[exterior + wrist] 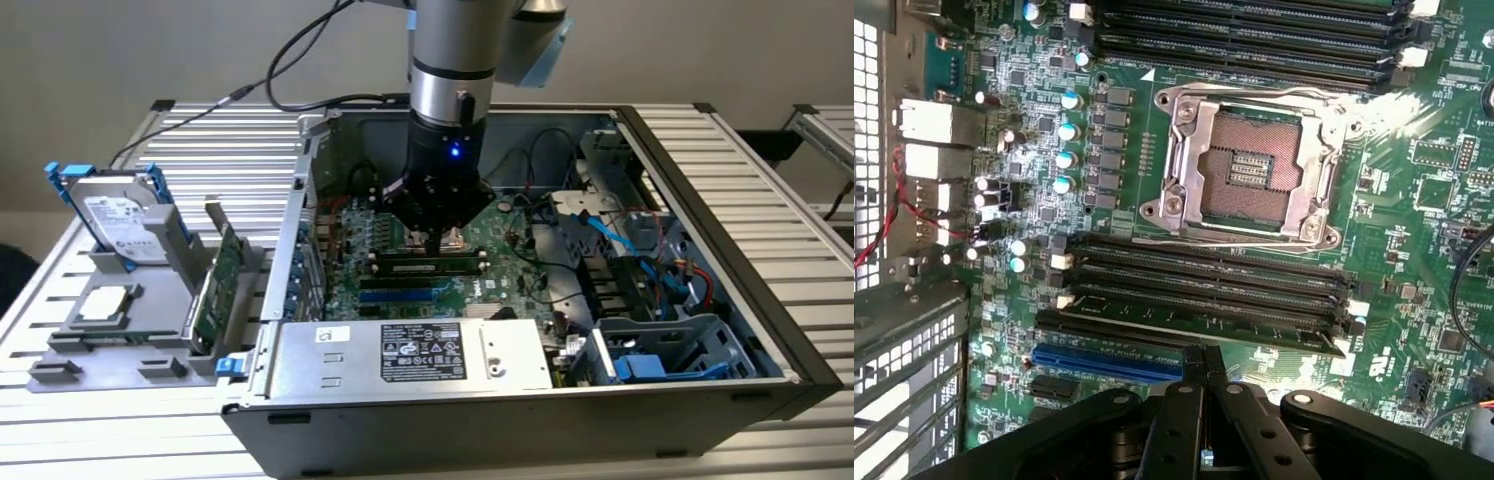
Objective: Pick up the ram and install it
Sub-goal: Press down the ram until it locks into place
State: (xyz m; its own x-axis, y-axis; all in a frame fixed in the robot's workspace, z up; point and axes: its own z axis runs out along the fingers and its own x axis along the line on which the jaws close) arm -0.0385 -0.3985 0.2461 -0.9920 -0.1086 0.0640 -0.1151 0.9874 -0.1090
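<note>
The ram point(1234, 322) is a long thin green strip with dark chips, lying in one of the black motherboard slots beside the CPU socket point(1239, 165). In the exterior view the ram point(430, 267) sits inside the open computer case point(747, 330), just below my gripper point(447, 240). My gripper point(1200, 362) is shut, its two black fingers pressed together with nothing between them. The tips hover close over the slot row at the ram's long edge. Whether they touch it I cannot tell.
A blue slot point(1104, 362) lies beside the ram. A power supply point(414, 352) fills the case's near side, and cables and a drive cage point(667, 350) its right. Outside, on the exterior view's left, a grey holder point(80, 350) carries a hard drive point(120, 215), a green expansion card point(220, 285) and a chip point(107, 305).
</note>
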